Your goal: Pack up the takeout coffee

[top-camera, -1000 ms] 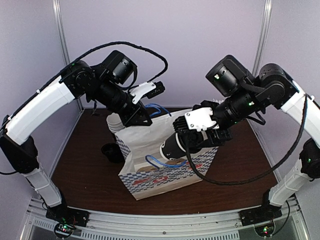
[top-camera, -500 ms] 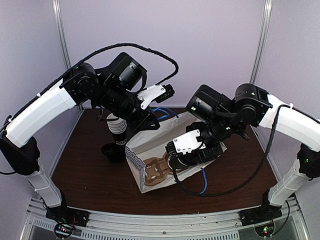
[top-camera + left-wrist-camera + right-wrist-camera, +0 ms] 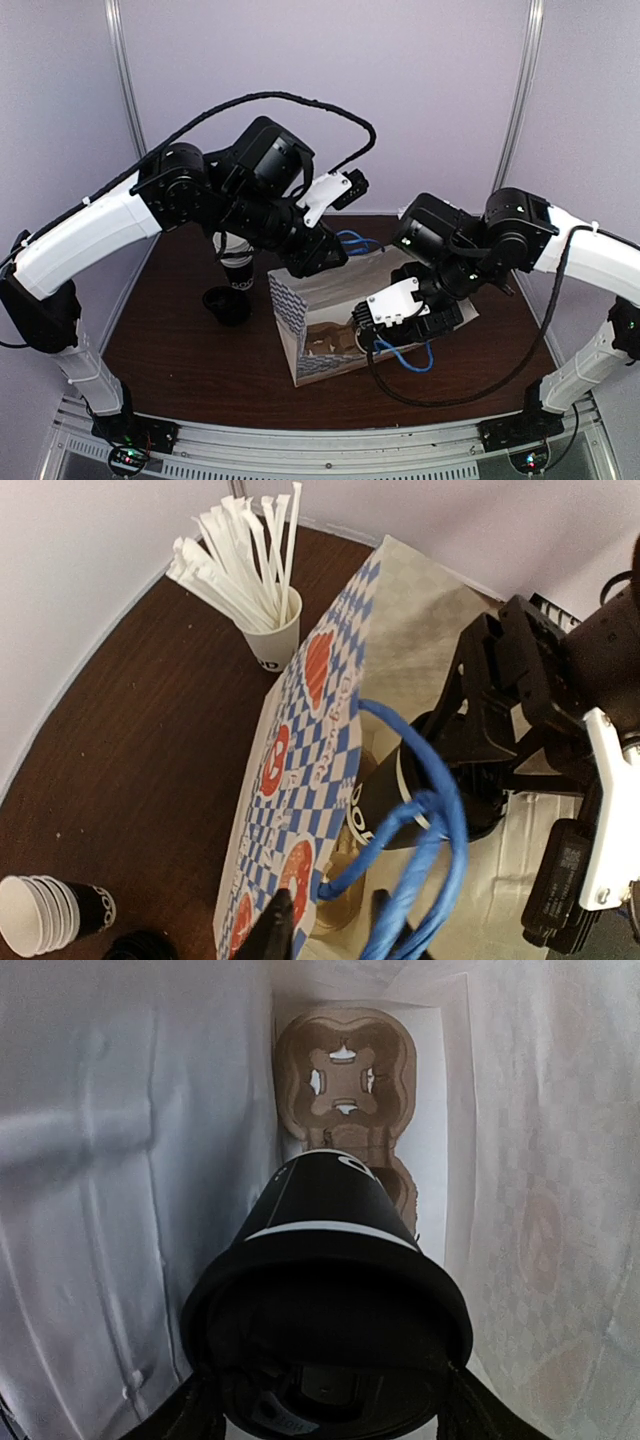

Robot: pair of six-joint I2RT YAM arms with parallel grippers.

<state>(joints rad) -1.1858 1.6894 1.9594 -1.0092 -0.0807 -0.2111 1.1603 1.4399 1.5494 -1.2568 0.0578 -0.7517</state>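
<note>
The takeout coffee (image 3: 325, 1260), a black lidded cup with pale print, is inside the blue-checkered paper bag (image 3: 285, 305). My right gripper (image 3: 322, 1405) is shut on it near the lid, a finger on each side. In the left wrist view the cup (image 3: 385, 800) shows behind the bag's wall (image 3: 300, 740). A brown cardboard cup carrier (image 3: 345, 1070) lies at the bag's bottom, beyond the cup. My left gripper (image 3: 328, 928) is at the bag's rim by the blue rope handle (image 3: 440, 820). Its fingers (image 3: 275, 930) stand apart, with the rim between them.
A white cup of white sticks (image 3: 270, 630) stands behind the bag. A stack of lidless black cups (image 3: 237, 262) and black lids (image 3: 227, 303) sit left of the bag. The right arm (image 3: 520, 240) reaches in from the right.
The bag has tipped and swung right, its mouth now toward the right arm. My right gripper carried the cup down into it. The left gripper's fingers have parted.
</note>
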